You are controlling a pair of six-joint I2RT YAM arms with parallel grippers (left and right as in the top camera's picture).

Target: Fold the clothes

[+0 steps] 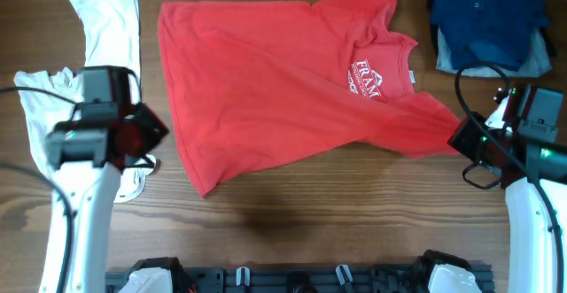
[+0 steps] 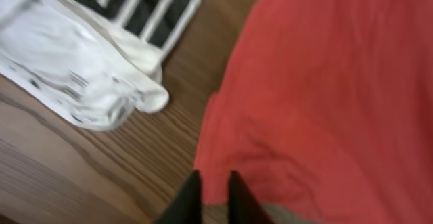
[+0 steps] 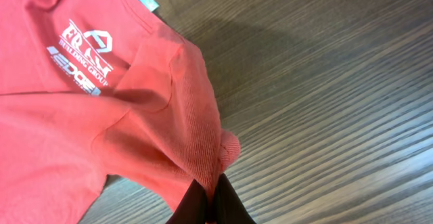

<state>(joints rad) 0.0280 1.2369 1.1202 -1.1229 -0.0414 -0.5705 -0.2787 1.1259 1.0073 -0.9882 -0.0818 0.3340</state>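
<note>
The large red T-shirt (image 1: pixel 266 89) lies spread across the middle of the table, its white chest lettering (image 1: pixel 368 80) facing up. My left gripper (image 1: pixel 152 134) is in the air above the shirt's left edge. In the left wrist view its fingertips (image 2: pixel 215 183) stand slightly apart above the hem of the red cloth (image 2: pixel 325 82), and nothing is pinched between them. My right gripper (image 1: pixel 454 138) is shut on the red shirt's right sleeve. In the right wrist view the sleeve (image 3: pixel 196 116) bunches up out of the closed jaws (image 3: pixel 215 187).
A white T-shirt (image 1: pixel 106 19) lies along the left side, one sleeve (image 2: pixel 101 95) below my left gripper. Folded dark blue garments (image 1: pixel 487 14) sit on a lighter one (image 1: pixel 536 63) at the back right. A black rail (image 1: pixel 292 280) runs along the front edge.
</note>
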